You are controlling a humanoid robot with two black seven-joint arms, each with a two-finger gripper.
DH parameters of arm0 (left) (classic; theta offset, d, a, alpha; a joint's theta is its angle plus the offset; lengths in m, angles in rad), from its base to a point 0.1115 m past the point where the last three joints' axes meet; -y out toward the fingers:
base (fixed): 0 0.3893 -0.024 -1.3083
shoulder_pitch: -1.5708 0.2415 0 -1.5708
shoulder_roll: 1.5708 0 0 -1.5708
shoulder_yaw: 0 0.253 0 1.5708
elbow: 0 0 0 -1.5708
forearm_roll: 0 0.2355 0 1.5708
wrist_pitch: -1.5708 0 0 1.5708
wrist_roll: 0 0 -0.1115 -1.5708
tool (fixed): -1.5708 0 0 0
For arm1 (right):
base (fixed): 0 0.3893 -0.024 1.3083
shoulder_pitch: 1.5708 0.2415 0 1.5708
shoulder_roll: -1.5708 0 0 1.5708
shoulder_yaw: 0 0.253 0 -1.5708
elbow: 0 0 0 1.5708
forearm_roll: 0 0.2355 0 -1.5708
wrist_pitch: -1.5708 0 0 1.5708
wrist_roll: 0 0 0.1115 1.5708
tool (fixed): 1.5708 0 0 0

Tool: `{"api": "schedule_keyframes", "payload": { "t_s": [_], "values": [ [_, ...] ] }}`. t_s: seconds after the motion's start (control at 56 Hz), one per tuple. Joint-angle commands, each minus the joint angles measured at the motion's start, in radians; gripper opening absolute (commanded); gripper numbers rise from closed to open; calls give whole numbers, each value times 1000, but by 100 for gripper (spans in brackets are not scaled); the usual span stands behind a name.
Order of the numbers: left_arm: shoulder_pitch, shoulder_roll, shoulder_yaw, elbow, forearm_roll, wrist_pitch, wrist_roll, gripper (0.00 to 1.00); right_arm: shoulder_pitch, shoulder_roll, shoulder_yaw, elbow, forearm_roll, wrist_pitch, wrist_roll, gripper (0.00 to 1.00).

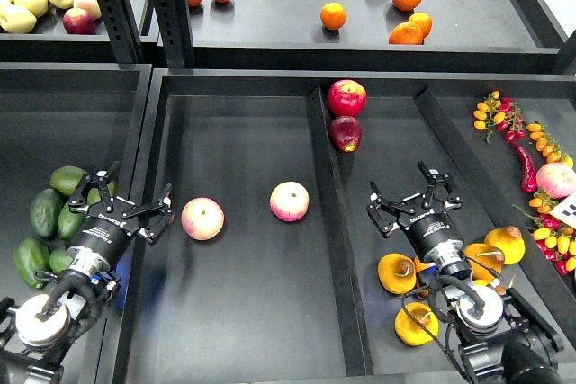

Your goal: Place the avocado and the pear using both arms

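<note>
Here left claw (123,201) and right claw (416,197) hover spread, empty.

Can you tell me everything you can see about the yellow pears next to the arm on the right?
The pears are squat, golden yellow-orange fruits with smooth, slightly shiny skin and brownish dimples. At least four lie in a loose cluster on the dark tray floor at the lower right, some tipped on their sides. One sits farther right, near the tray wall. The right gripper hovers open just above and behind them, holding none. Its wrist and cables hide part of the middle pears, so the exact count is uncertain.
</note>
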Motion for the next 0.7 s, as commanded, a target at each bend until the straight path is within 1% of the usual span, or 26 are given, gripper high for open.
{"api": "schedule_keyframes", "payload": {
  "t_s": [0.0,0.268,0.393,0.571,0.678],
  "values": [
    [2,0,1,7,2,0,1,100,2,0,0,12,2,0,0,99],
    [10,0,4,-1,1,0,1,100,17,0,0,29,2,0,0,99],
    [14,0,15,15,1,0,1,100,18,0,2,21,0,0,0,99],
    [42,0,42,8,1,0,-8,100,18,0,11,27,2,0,2,99],
    [47,0,49,5,1,0,-13,100,18,0,17,30,3,0,14,99]
  ]
}}
